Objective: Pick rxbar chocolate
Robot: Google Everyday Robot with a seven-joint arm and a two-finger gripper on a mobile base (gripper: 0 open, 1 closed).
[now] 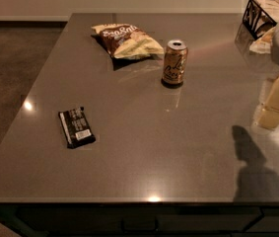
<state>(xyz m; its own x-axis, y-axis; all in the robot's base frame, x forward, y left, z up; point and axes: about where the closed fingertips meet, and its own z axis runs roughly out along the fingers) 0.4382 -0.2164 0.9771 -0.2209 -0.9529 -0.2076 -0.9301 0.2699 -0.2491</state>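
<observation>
The rxbar chocolate [76, 127] is a small flat bar in a glossy black wrapper with a white label at its near end. It lies flat on the grey table [144, 152], at the left and towards the front. My gripper [276, 106] is a pale cream shape at the far right edge of the view, raised over the table's right side. It is well to the right of the bar and apart from it, with nothing seen in it.
A brown-and-yellow chip bag [126, 40] lies at the back of the table. A gold drink can [174, 62] stands upright near the middle back. A black wire holder [263, 14] with napkins stands at the back right. The arm's shadow [252, 167] falls at the front right.
</observation>
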